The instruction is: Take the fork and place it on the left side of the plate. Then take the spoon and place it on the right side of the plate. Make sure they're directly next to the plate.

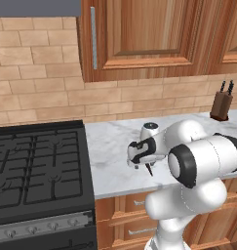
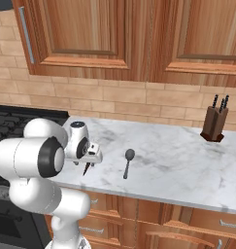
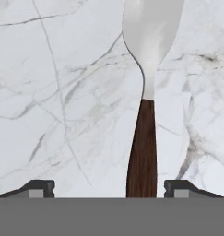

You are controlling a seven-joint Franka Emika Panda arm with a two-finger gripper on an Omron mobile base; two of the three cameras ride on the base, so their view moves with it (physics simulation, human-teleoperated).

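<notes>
low over the counter (image 2: 177,155), hand (image 3: 109,188) straddles fork (image 3: 143,138), fingers wide.

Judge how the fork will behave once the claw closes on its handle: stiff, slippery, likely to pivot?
The fork looks rigid, one solid piece lying flat on the marble counter, so probably no flex. Its smooth, narrow brown handle may slip or twist between the open claw. Gripped at the handle, the silver head could droop.

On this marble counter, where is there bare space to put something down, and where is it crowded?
Bare marble lies between the spoon and the knife block, and behind the spoon toward the brick wall. It is crowded near the stove, where the open end effector hangs low with the fork between its fingers.
</notes>
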